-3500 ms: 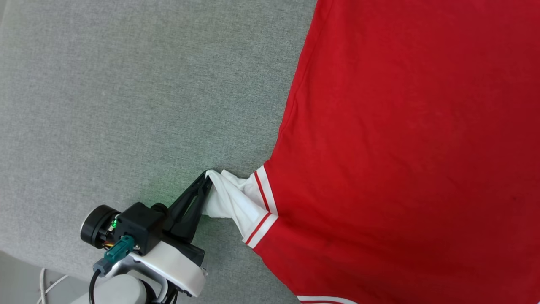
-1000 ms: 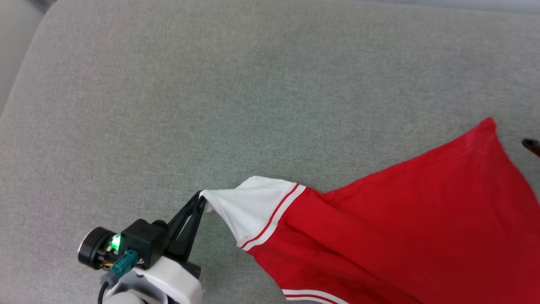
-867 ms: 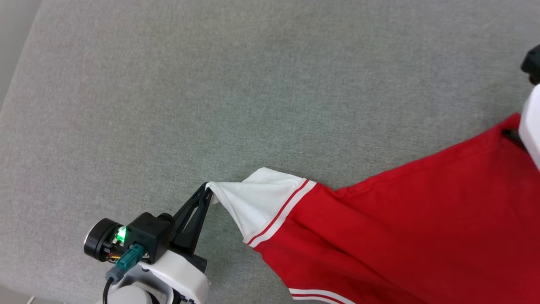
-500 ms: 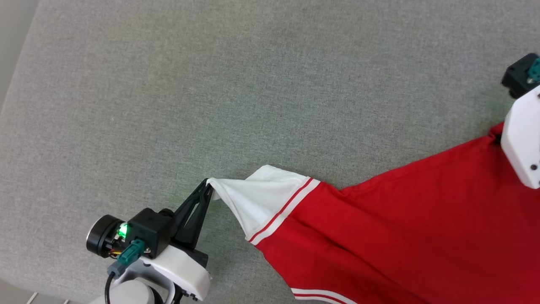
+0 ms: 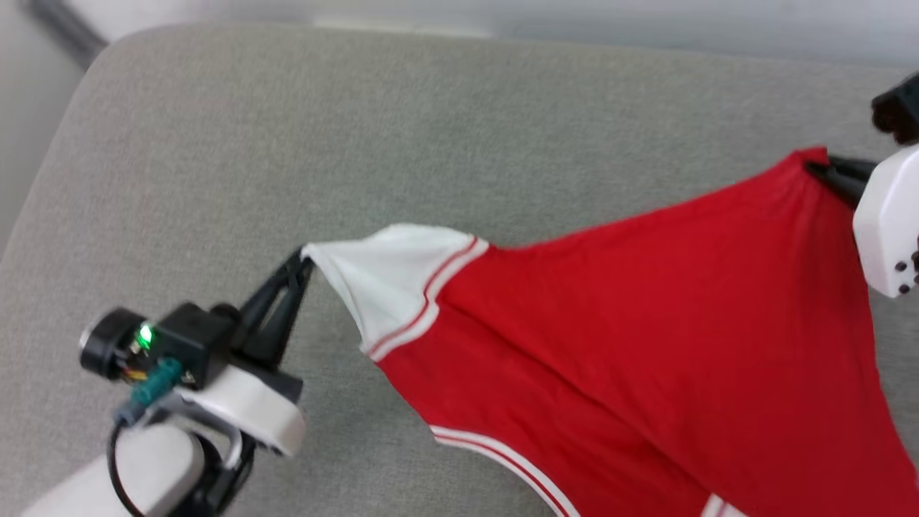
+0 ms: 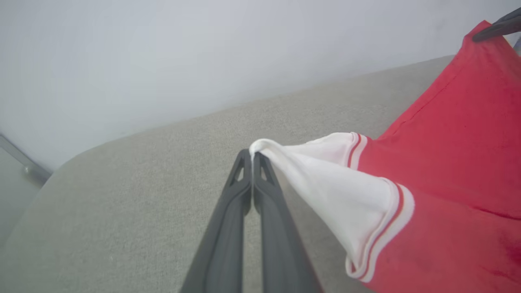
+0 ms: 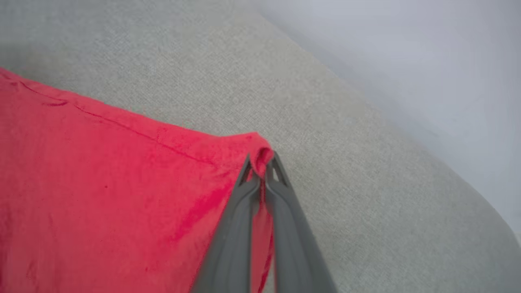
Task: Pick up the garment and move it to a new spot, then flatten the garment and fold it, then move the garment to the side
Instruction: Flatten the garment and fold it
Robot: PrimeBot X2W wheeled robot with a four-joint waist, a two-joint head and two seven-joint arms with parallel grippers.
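Both arms are on the garment (image 5: 646, 323). Left gripper (image 5: 304, 258): fingers (image 6: 228, 211) together, clamped on the tip of the white sleeve (image 5: 380, 280). Right gripper (image 5: 818, 169): fingers (image 7: 240, 228) together, pinching a red corner (image 7: 260, 152) of the body. Key relation: the cloth spans the two pinch points, and that edge runs left to right across the head view, rising slightly toward the right. The rest falls from that line toward the robot, with striped trim (image 5: 495, 456) low in the head view, and runs out of frame. So the held edge lies across the robot, one end per arm, with the bulk nearer the right arm. It looks raised off the grey fabric surface (image 5: 251, 143) at both pinches; can't tell if the lower part touches. Judgement: the next move needs both arms travelling together at a constant span, else the edge sags or a pinch slips. Room: bare surface left of and beyond the sleeve. The rounded far-left corner (image 5: 108, 54) and pale wall (image 6: 163, 61) are close behind, so there's little margin going further away.
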